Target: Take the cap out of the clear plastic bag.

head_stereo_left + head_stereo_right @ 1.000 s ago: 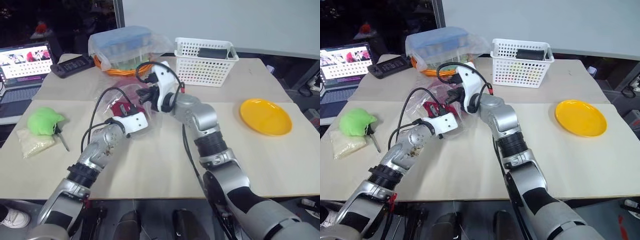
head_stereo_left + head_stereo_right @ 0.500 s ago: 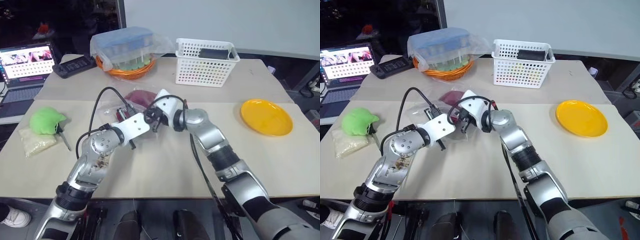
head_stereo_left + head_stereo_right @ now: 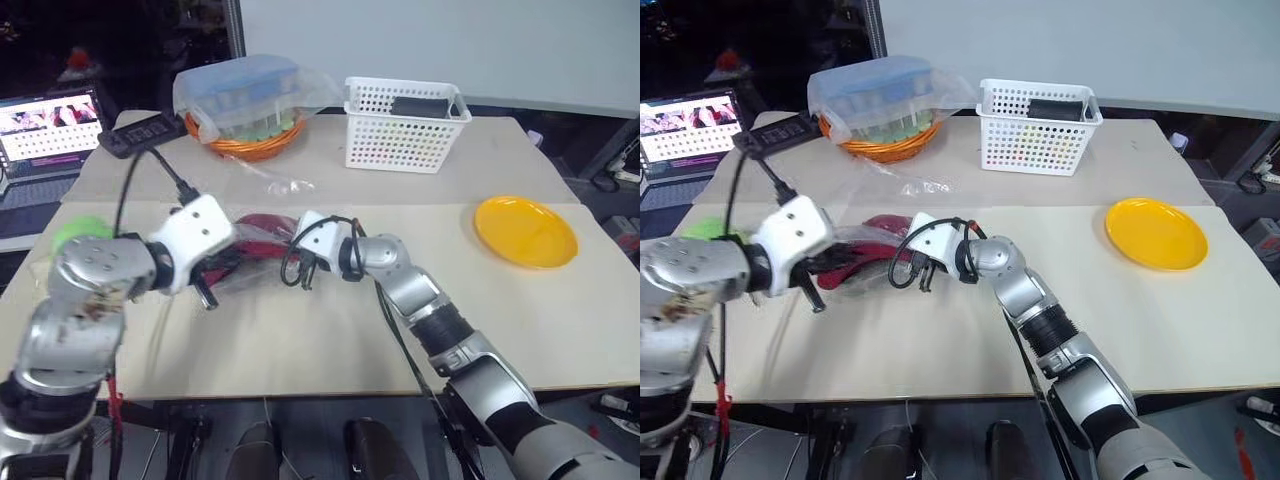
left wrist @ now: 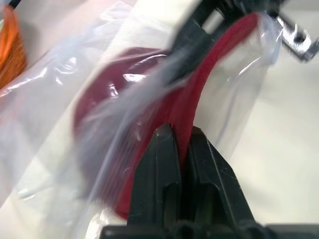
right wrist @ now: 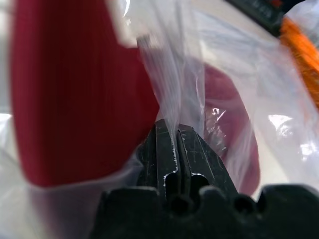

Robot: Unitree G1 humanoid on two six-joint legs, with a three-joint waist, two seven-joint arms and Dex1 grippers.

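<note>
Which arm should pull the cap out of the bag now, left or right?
Probably the left. The left gripper is shut on the red cap's edge, while the right gripper is shut on the clear plastic bag only, so it suits holding the bag back.

The cap (image 3: 262, 228) is in the bag (image 3: 240, 262) near the middle of the table (image 3: 300, 330). The plate (image 3: 527, 231) sits far to the right. At the back, the white basket (image 3: 403, 125) stands right of the covered box (image 3: 242, 88). A laptop (image 3: 45, 130) is far left.
</note>
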